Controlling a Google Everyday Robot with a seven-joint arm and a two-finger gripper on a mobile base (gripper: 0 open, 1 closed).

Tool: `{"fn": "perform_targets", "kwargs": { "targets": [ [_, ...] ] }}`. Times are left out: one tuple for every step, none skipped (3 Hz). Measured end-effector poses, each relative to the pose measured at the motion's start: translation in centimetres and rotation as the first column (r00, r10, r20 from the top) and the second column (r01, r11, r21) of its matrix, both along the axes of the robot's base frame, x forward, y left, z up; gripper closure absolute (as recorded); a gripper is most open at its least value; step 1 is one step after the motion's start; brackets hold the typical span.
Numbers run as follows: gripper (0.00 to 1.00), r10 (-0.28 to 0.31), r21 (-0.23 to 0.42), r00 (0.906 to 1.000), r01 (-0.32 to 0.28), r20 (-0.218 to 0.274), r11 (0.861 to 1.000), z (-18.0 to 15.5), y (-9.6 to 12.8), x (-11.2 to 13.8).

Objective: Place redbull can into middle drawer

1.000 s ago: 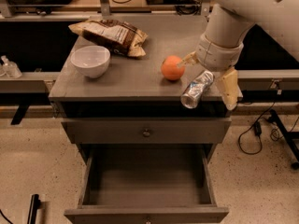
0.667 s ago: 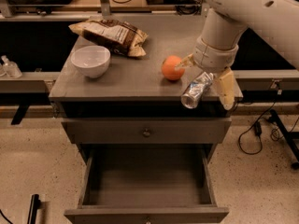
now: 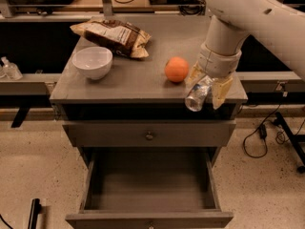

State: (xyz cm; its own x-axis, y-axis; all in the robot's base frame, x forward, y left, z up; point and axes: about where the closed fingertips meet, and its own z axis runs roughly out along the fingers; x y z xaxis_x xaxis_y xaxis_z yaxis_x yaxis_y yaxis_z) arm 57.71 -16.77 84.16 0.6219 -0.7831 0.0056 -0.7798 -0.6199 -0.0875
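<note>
My gripper (image 3: 206, 87) hangs over the cabinet top's front right corner, closing around the redbull can (image 3: 198, 95). The slim silver can is tilted, its shiny round end pointing down and out past the front edge. The tan fingers (image 3: 221, 93) sit on both sides of it. The middle drawer (image 3: 150, 182) is pulled open below, a wide shallow grey box with a bare dark floor. It lies lower and to the left of the can. The upper drawer front (image 3: 149, 134) with a round knob is shut.
An orange (image 3: 177, 69) sits on the cabinet top (image 3: 124, 82) just left of the gripper. A white bowl (image 3: 92, 62) and a chip bag (image 3: 112, 35) are at the top's left and back. Cables (image 3: 259, 132) and a stand leg (image 3: 290, 137) lie on the floor at right.
The gripper has come down to the can and shifted slightly to the left. The can is not yet held. Nothing else moved.
</note>
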Motion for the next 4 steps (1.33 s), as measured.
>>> {"fn": "perform_targets", "kwargs": {
  "targets": [
    [0.62,-0.003,-0.002,1.0000,0.003,-0.008,1.000,-0.7,-0.2,0.2],
    [0.93,-0.021,0.056,0.9998,0.021,0.001,0.998,0.3,0.7,-0.4],
    [1.00,-0.154,0.154,0.9880,0.151,0.007,0.976,3.8,2.0,-1.9],
    [1.00,-0.313,0.258,0.9494,0.308,-0.024,0.916,6.3,3.6,-5.8]
  ]
}}
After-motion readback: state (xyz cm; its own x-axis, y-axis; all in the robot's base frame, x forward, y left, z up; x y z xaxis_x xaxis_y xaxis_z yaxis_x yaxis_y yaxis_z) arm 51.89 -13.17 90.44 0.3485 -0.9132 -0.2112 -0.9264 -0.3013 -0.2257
